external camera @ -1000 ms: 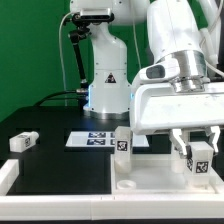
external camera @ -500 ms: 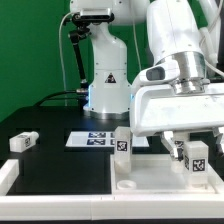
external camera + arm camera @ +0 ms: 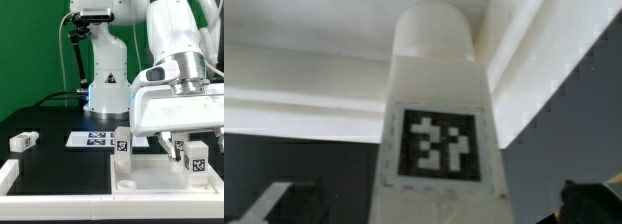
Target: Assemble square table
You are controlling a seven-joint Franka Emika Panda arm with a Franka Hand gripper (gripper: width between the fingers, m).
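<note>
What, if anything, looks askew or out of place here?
Nothing damaged or spilled. One leg and a second leg stand upright on the square top. A third leg lies loose on the black mat at the exterior view's left, apart from the top, not yet fitted.

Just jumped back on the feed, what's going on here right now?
The arm's gripper hangs open around an upright leg that stands on the square table top, its fingers clear of it on both sides. A second leg stands upright on the top toward the exterior view's left. A third leg lies loose off the top, further left.
</note>
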